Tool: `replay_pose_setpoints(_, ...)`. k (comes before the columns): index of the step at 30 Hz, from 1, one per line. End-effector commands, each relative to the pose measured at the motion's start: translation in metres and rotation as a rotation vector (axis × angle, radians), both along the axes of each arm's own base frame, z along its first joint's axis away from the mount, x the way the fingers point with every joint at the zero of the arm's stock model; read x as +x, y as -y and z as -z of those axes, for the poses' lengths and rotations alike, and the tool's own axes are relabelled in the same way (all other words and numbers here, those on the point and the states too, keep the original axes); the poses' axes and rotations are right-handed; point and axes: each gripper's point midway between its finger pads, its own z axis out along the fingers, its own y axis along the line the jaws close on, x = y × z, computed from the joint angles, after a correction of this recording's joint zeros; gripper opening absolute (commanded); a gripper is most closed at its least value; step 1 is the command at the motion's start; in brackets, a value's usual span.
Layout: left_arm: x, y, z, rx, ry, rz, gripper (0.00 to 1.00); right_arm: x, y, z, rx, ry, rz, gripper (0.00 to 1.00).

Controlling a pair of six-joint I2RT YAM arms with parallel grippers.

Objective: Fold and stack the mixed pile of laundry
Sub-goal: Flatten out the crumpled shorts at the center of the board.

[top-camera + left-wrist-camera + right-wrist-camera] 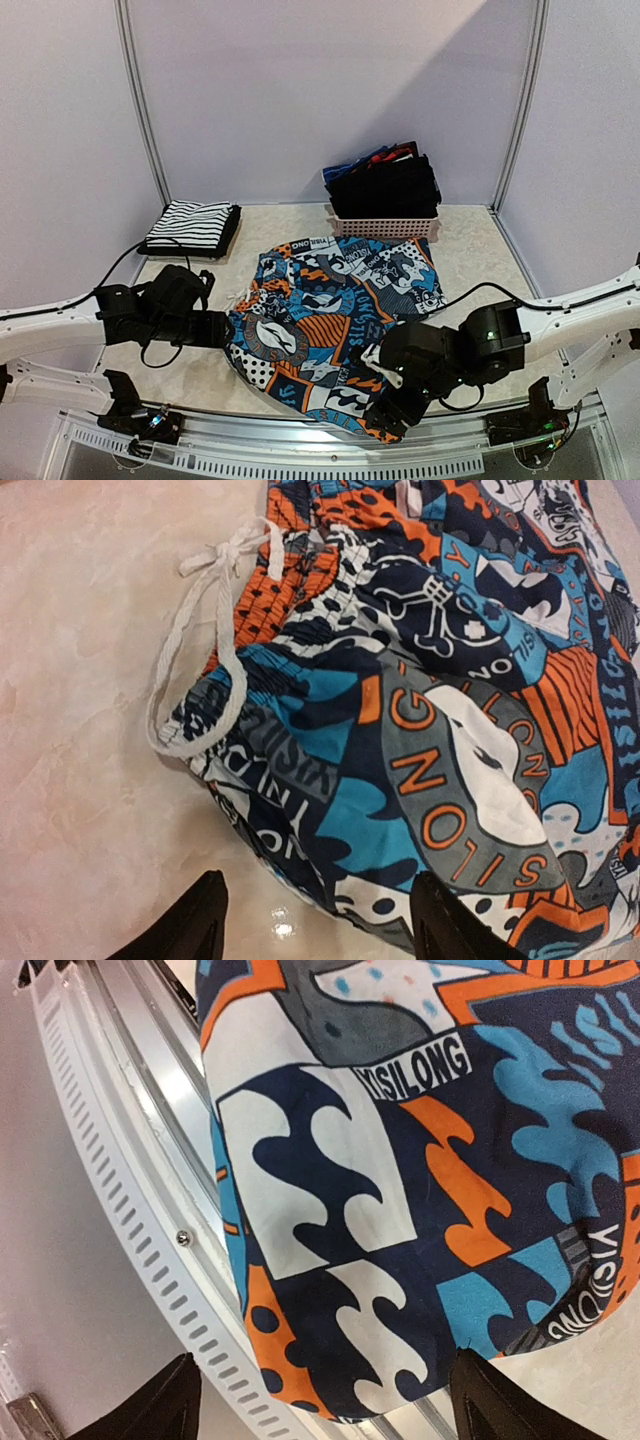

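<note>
Printed shorts (335,310) in blue, orange, white and black lie spread flat mid-table. A folded white garment with black stripes (190,228) sits at the back left. Black garments (385,185) with bits of blue and red fill the pink basket (385,228). My left gripper (225,330) is low at the shorts' left edge. It stands open (320,920), with the waistband corner (300,810) ahead of the fingers and the white drawstring (205,640) just beyond. My right gripper (392,415) is open (330,1405) around the near hem (340,1290), which hangs over the table's front rail.
The slotted metal rail (130,1210) runs along the table's near edge, right under the right gripper. Cables trail from both arms across the marbled tabletop (90,730). White walls close in the back and sides.
</note>
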Motion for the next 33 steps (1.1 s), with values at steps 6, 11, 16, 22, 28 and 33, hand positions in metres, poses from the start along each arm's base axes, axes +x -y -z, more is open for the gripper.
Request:
replay_pose_setpoints(6, -0.025, -0.021, 0.013, 0.063, -0.029, -0.028, 0.61, 0.008, 0.001, 0.036, -0.161, 0.124, 0.024, 0.75)
replay_pose_setpoints(11, -0.027, -0.021, 0.015, 0.062, -0.028, -0.025, 0.59, -0.011, -0.006, 0.062, -0.259, 0.131, -0.041, 0.61)
replay_pose_setpoints(16, -0.027, -0.022, 0.019, 0.064, -0.021, -0.023, 0.53, -0.01, -0.011, 0.07, -0.297, 0.167, -0.057, 0.19)
replay_pose_setpoints(22, -0.025, -0.023, 0.018, 0.074, -0.004, -0.02, 0.34, 0.023, 0.02, 0.043, -0.375, 0.314, 0.057, 0.0)
replay_pose_setpoints(28, -0.025, -0.026, 0.013, 0.082, 0.008, -0.023, 0.33, 0.038, 0.053, 0.012, -0.331, 0.28, 0.255, 0.48)
replay_pose_setpoints(33, -0.025, -0.027, 0.012, 0.104, 0.004, -0.009, 0.39, 0.043, 0.076, 0.01, -0.238, 0.197, 0.415, 0.88)
